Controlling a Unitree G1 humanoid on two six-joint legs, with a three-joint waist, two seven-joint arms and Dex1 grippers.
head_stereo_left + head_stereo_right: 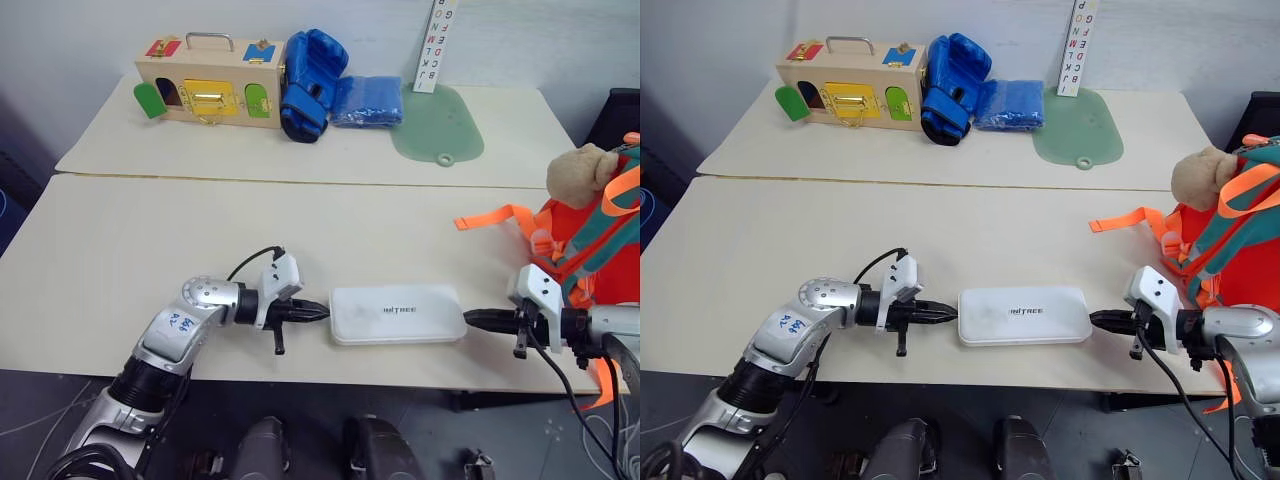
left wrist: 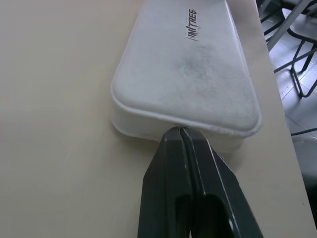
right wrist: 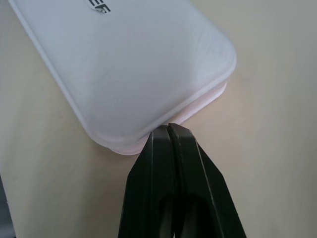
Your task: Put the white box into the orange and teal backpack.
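Squeezing the white box (image 1: 398, 315) end to end: left pincer (image 1: 322, 312) and right pincer (image 1: 469, 318) both closed flat, tips pressed on its short ends, nothing clamped. Box lies near the front edge of the tabletop (image 1: 120, 260); backpack (image 1: 600, 245) stands to its right. I'd keep the inward push even (tips low on the rim) before lifting.

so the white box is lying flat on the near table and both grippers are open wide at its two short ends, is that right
Not quite. The white box does lie flat on the near table, but the left gripper and right gripper are shut, fingertips pressed against its short ends, as both wrist views show.
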